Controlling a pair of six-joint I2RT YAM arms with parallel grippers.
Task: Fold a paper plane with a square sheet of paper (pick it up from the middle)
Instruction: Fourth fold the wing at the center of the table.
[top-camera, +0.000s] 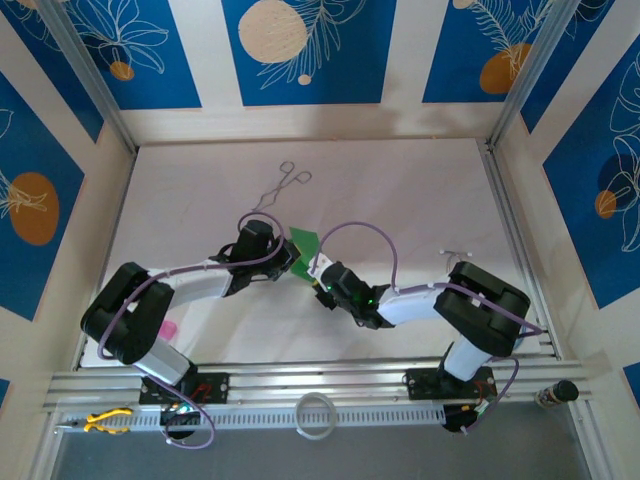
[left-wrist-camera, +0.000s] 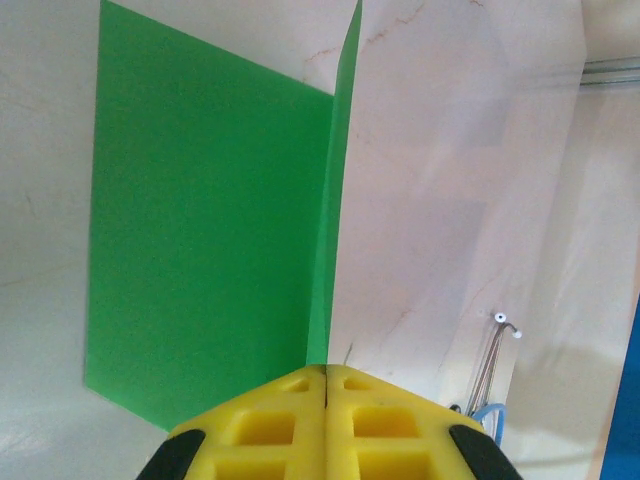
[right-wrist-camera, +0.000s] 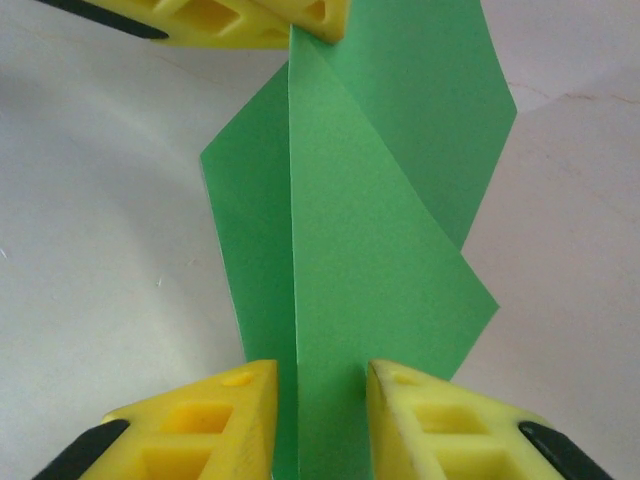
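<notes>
The square sheet of paper (top-camera: 306, 241) is held up off the tabletop (top-camera: 400, 190) between the two arms, near the middle of the work area. It is creased, with one flap spread to one side and the other seen almost edge-on in the left wrist view.

The left gripper (left-wrist-camera: 327, 372) is clenched on the paper (left-wrist-camera: 200, 230). Its yellow fingers (left-wrist-camera: 270, 425) are pressed flat together, and the crease comes out directly from the seam between them and runs away from the fingertips. The wide green flap lies to the left of the gripper in that view, with the pale tabletop behind it.

The right gripper (right-wrist-camera: 322, 385) is placed at the opposite end of the same crease. Its fingers (right-wrist-camera: 235, 410) stand apart, one on each side of the paper (right-wrist-camera: 370, 230), and the green fills the gap between them – whether they are pressing on it cannot be told. Straight ahead of this gripper, at the far end of the sheet, the tips of the left gripper (right-wrist-camera: 290, 25) are seen pinched on the paper.

From above, the left gripper (top-camera: 288, 262) and the right gripper (top-camera: 320, 276) are seen close together, with the sheet between them. A pair of metal forceps (top-camera: 285, 185) lies farther out, apart from the paper.
</notes>
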